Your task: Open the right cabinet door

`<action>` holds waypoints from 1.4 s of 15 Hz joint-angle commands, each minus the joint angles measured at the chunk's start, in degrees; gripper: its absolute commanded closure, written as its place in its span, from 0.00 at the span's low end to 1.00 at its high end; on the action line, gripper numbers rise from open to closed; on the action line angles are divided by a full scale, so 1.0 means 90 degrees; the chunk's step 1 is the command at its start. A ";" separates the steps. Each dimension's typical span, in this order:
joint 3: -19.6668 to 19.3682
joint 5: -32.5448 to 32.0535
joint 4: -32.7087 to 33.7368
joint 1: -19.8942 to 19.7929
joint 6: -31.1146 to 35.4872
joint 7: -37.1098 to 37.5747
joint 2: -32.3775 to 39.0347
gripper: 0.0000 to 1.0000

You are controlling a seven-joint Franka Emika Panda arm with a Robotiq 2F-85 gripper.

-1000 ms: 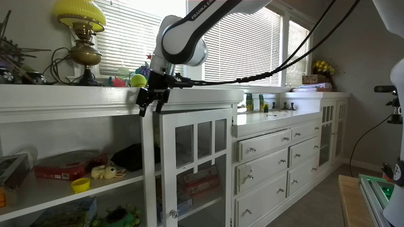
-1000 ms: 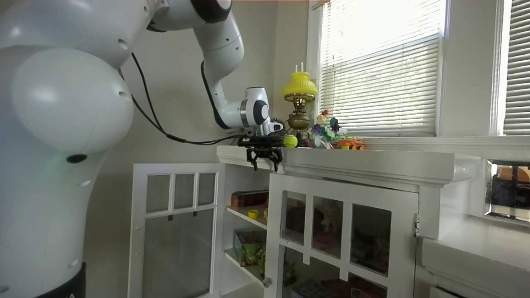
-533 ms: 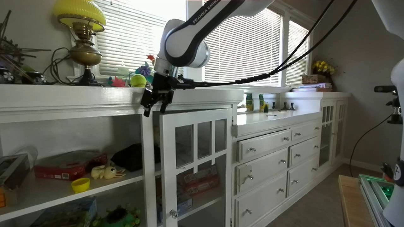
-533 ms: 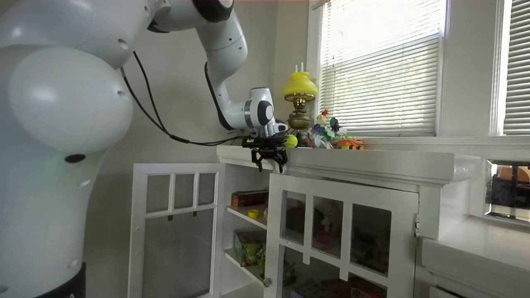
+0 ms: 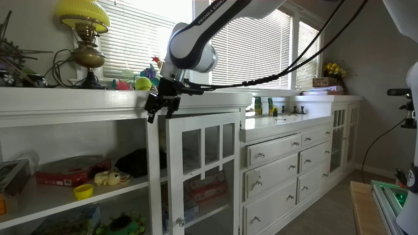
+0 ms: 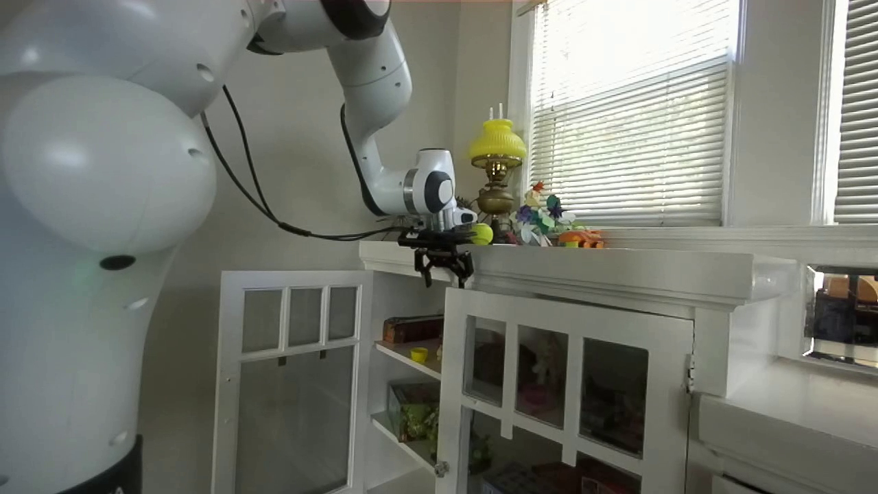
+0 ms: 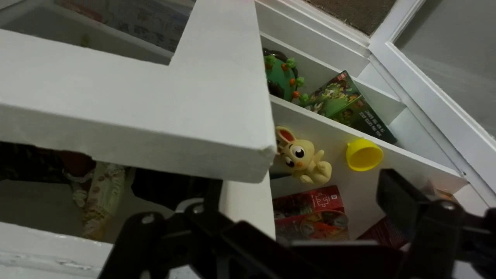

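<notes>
The right cabinet door (image 5: 203, 168) is white and glazed, with three small panes above longer glass. It stands slightly ajar, hinged on its right, with its knob (image 5: 180, 222) low on the left; it shows too in an exterior view (image 6: 569, 438). My gripper (image 5: 160, 118) points down at the door's top left corner, also in an exterior view (image 6: 444, 281). It is open with nothing between its fingers. In the wrist view the door's corner (image 7: 217, 97) hides the left fingertip, which reaches behind the door's edge. The right finger is over the open compartment. Contact is unclear.
A second glazed door (image 6: 230, 384) stands wide open. The open compartment holds a yellow cup (image 7: 363, 155), a rabbit toy (image 7: 304, 159) and boxes. The thick ledge (image 5: 65, 101) above bears a lamp (image 5: 87, 55) and a tennis ball (image 5: 143, 83). Drawers (image 5: 272, 169) adjoin the door.
My gripper first moved right towards the door, then slightly back left and lower. The door's free edge has swung outward a very small amount.
</notes>
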 commanded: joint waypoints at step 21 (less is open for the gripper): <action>0.0290 0.1489 -0.2501 -0.0470 -0.0380 0.0239 -0.1265 0.00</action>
